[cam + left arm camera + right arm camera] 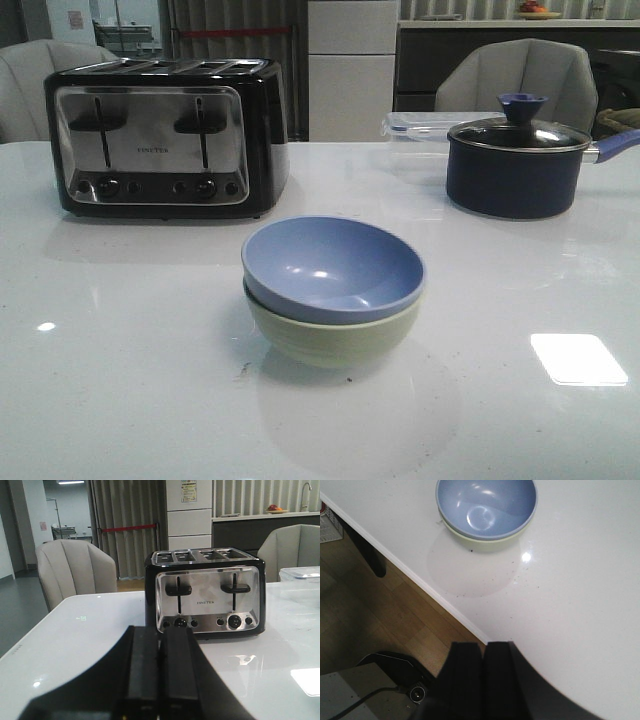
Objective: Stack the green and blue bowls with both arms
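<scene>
In each wrist view the robot shows only as a pair of flat, matte black fingers with squared edges. The left gripper [159, 680] widens into a dark sloping body, and the right gripper [484, 680] shows the same angular black form.

The two bowls occupy the lower centre of the front view, one bowl [335, 265] nested inside the other bowl [335, 335], both resting on the table [120, 400]. A toaster [165, 135] stands at upper left, behind them. A lidded pot [518, 160] stands at upper right, with a lidded container [420, 125] just behind it. Chairs sit beyond the table's far edge.
</scene>
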Robot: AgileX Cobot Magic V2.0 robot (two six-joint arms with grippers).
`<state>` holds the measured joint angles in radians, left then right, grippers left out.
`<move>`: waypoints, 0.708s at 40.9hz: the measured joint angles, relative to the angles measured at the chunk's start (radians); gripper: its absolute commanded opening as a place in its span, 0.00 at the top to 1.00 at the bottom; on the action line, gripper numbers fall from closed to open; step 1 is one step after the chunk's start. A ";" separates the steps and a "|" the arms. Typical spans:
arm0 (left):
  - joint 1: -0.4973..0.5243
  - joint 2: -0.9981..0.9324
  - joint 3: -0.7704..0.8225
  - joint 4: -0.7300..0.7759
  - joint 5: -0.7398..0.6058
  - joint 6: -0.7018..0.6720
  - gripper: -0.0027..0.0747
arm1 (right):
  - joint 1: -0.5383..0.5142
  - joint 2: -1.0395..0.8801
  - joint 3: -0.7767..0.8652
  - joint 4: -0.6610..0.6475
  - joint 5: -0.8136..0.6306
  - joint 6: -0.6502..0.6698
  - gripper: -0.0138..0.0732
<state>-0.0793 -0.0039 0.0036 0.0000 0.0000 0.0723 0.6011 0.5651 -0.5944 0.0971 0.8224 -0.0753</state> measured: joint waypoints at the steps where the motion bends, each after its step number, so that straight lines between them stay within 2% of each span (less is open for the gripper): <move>1: 0.000 0.000 0.000 0.000 0.000 0.000 0.85 | 0.000 0.000 0.000 0.000 0.000 0.000 0.78; 29: 0.000 0.000 0.000 0.000 0.000 0.000 0.85 | -0.009 -0.019 0.006 0.000 -0.002 -0.002 0.78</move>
<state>-0.0793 -0.0039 0.0036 0.0000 0.0000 0.0723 0.5920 0.5466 -0.5881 0.0971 0.8201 -0.0778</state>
